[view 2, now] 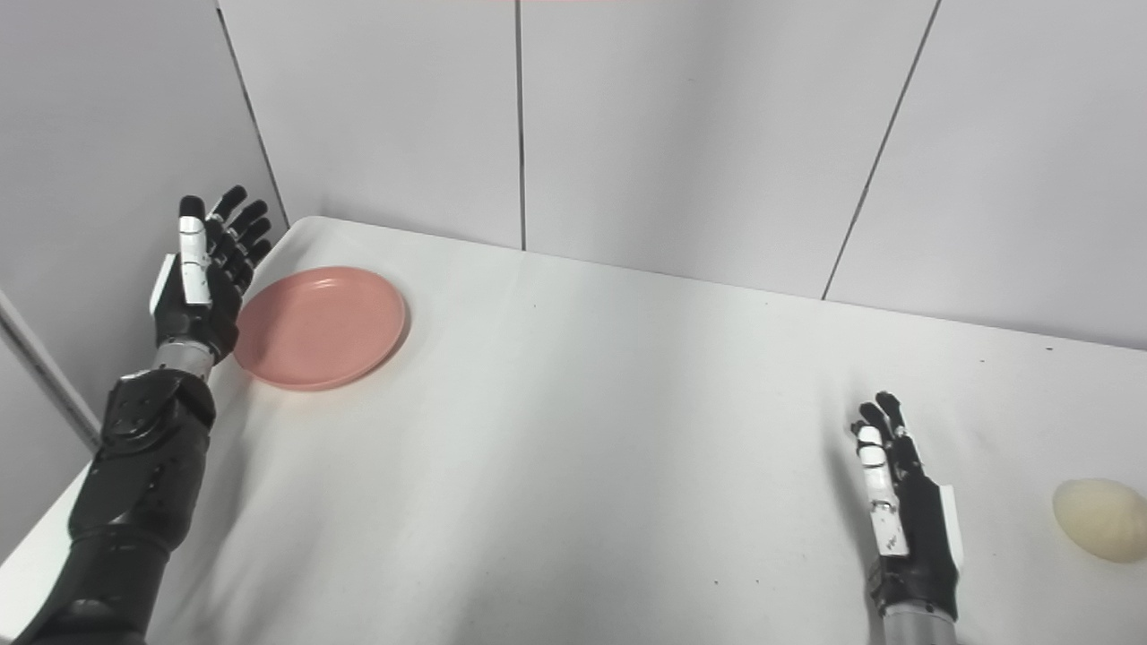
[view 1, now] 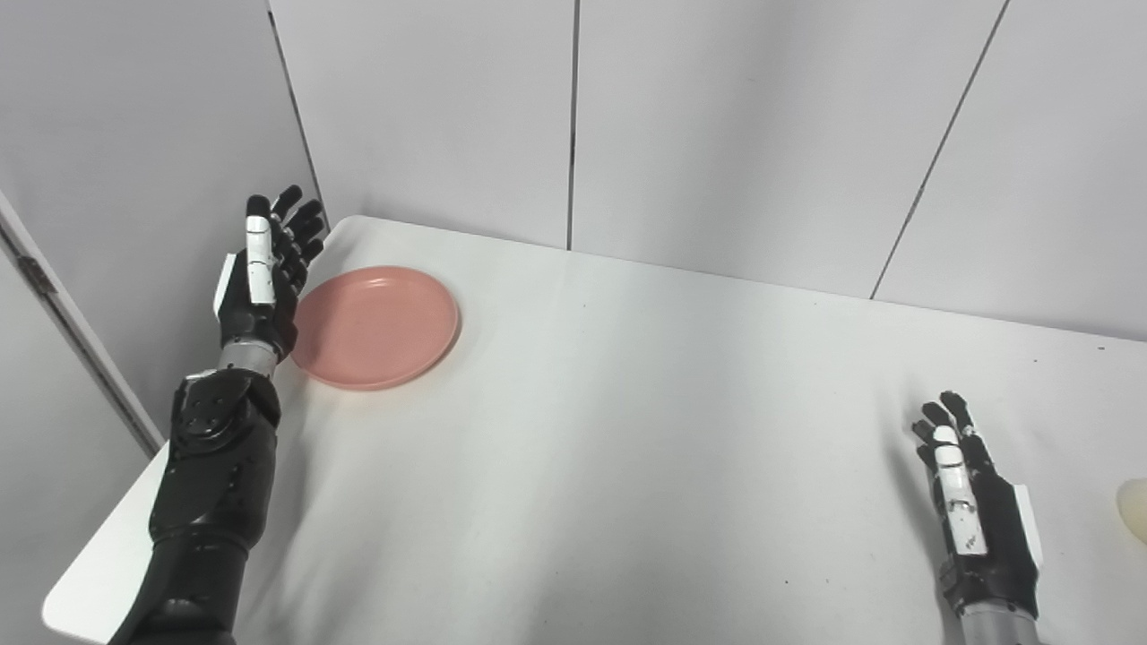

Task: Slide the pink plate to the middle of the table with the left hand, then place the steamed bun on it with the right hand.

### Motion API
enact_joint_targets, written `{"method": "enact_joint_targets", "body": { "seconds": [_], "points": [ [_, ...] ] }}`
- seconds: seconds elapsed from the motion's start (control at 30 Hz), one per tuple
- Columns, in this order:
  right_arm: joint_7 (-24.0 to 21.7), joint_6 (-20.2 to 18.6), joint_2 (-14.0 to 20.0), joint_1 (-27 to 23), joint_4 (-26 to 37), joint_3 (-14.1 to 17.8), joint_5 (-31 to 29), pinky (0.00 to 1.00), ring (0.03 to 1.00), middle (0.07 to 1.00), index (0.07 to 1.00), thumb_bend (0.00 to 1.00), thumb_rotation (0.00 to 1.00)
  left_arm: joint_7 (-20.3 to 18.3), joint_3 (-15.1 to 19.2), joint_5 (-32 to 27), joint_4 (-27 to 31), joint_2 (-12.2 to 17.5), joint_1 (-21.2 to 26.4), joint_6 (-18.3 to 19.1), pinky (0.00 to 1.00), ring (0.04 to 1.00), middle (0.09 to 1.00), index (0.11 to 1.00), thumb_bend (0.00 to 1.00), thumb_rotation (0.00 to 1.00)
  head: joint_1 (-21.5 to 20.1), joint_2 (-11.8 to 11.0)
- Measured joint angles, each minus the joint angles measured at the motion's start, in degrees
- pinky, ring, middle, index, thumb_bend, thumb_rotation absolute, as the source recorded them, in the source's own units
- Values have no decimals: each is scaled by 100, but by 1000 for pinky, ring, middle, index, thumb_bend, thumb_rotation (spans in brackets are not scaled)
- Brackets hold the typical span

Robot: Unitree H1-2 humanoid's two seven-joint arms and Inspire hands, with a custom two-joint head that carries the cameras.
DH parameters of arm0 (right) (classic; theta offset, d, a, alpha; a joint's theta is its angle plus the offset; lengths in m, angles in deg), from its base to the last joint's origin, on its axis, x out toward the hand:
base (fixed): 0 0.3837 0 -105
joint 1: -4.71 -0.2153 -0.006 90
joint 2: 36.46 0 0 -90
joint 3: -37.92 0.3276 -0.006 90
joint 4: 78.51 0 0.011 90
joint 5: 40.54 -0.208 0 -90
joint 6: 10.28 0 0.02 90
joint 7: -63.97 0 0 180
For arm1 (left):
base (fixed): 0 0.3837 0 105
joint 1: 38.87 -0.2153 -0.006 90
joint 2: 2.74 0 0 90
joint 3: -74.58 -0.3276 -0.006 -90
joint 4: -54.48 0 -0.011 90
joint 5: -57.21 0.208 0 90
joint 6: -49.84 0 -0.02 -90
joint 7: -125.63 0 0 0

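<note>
1. The plate [view 1: 375, 326] sits near the counter's far left corner, well away from the middle, so I'd say the slide hasn't begun.
2. The left hand [view 1: 263, 279] stands upright just beside the plate's left rim, fingers [view 1: 300, 224] spread and holding nothing; whether it touches the rim I can't tell.
3. The bun [view 2: 1100, 519] lies by the counter's right edge, well apart from the plate, so both steps look left to do.
4. The right hand [view 2: 903, 517] rests near the front right, close to the bun but clear of it, fingers straight and empty.
5. The counter [view 1: 627, 430] between plate and middle shows only bare white surface; I see nothing in the way. Grey wall panels [view 1: 717, 134] stand behind.
</note>
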Motion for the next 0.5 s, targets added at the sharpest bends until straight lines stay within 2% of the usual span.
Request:
{"method": "enact_joint_targets", "body": {
  "seconds": [0.17,0.33,0.5],
  "points": [
    [-17,-16,-6,10,43,0,-85,990,926,934,945,345,867,206,-11,221,-178,-2,1,-40,951,919,883,872,846,1000,53,-9],
    [-40,-62,35,29,173,-3,-102,983,924,932,946,324,856,258,-13,345,-456,8,0,-180,976,927,890,874,837,1000,44,-18],
    [-64,-66,37,41,180,-17,-110,988,928,932,942,318,857,327,-5,440,-608,82,2,-296,951,913,882,864,854,1000,35,-9]
  ]
}}
